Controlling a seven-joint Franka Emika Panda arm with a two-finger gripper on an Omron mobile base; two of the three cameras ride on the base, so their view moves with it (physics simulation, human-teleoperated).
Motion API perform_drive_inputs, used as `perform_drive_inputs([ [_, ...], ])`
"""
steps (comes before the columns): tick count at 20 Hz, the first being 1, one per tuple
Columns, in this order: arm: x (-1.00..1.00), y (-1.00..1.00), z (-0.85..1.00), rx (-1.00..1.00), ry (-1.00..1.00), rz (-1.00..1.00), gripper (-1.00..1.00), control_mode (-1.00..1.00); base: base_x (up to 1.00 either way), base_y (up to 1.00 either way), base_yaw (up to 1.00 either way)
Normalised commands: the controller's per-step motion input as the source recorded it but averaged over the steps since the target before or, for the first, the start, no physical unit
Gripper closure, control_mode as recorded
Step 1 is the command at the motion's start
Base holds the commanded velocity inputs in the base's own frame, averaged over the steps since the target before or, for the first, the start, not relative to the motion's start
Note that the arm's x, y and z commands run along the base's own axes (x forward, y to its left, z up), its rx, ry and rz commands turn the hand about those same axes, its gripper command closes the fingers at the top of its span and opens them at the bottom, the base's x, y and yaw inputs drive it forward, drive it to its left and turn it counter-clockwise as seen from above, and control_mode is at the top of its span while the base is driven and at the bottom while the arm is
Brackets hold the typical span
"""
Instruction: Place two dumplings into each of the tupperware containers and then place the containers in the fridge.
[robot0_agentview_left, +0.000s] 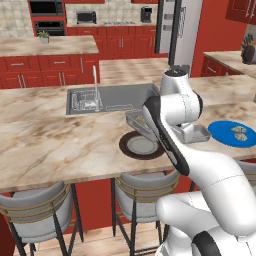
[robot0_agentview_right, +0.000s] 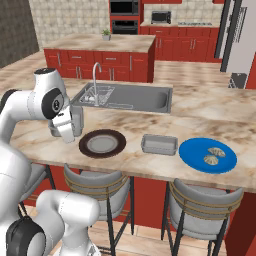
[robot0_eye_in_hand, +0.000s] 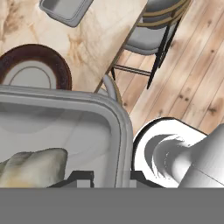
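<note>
Your gripper (robot0_eye_in_hand: 105, 177) is clenched on the rim of one translucent grey plastic tray (robot0_eye_in_hand: 65, 127) holding a pale crinkled dumpling (robot0_eye_in_hand: 33, 166), lifted beside the round dark-brown plate (robot0_agentview_right: 102, 143). A second tray (robot0_agentview_right: 159, 144) sits right of that plate; beyond it, two dumplings (robot0_agentview_right: 213, 155) rest on the blue round plate (robot0_agentview_right: 195, 152).

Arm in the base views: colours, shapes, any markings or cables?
Glossy white arm of rounded, tubular links, with dark grey-black bands and round caps at the joints. No markings or external cables show. The end effector has two small dark finger tips, seen in the hand view.
</note>
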Motion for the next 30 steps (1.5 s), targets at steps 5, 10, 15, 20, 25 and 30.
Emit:
perform_drive_inputs([
  [5, -0.88, -0.37, 0.49, 0.19, 0.03, -0.41, 1.0, -1.0, 0.0, 0.0, 0.0],
  [10, -0.98, -0.33, 0.25, 0.07, 0.04, -0.3, 1.0, -1.0, 0.0, 0.0, 0.0],
  [15, -0.98, 0.0, 0.41, 0.0, 0.0, -0.15, 1.0, -1.0, 0.0, 0.0, 0.0],
  [20, -0.76, 0.0, 0.48, 0.0, 0.0, 0.0, 1.0, -1.0, 0.0, 0.0, 0.0],
  [25, -0.61, 0.0, 0.28, 0.0, 0.0, 0.0, 1.0, -1.0, 0.0, 0.0, 0.0],
  [30, -0.04, 0.12, 0.09, -0.01, 0.0, 0.03, 1.0, -1.0, 0.0, 0.0, 0.0],
])
